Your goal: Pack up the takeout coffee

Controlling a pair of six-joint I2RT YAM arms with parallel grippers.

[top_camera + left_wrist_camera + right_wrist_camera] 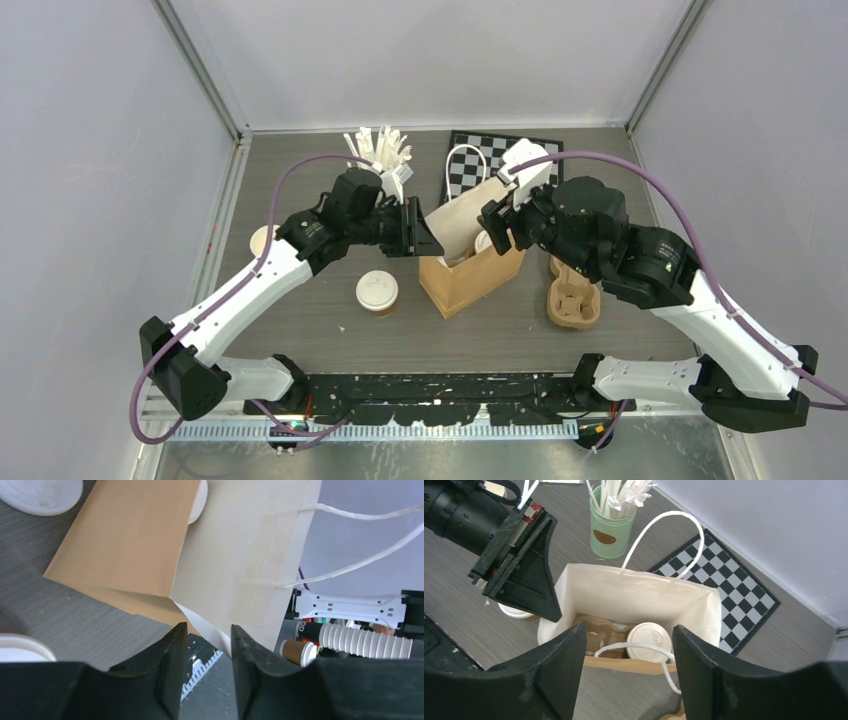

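Note:
A brown paper bag (462,268) with white handles stands open at the table's middle. Inside it one takeout coffee cup with a white lid (649,641) sits beside brown moulded pulp (599,628). A second lidded coffee cup (377,291) stands on the table left of the bag. My left gripper (424,238) is at the bag's left rim, open by a narrow gap, and the rim's white edge (215,635) lies between its fingers. Above the bag's near right side my right gripper (629,627) is open wide and holds nothing. A handle loop (644,649) shows below it.
A mint-green can of white sticks (385,160) and a checkered mat (497,160) lie behind the bag. A brown pulp cup tray (572,296) sits right of the bag. Another cup (262,240) stands at the far left, partly behind my left arm.

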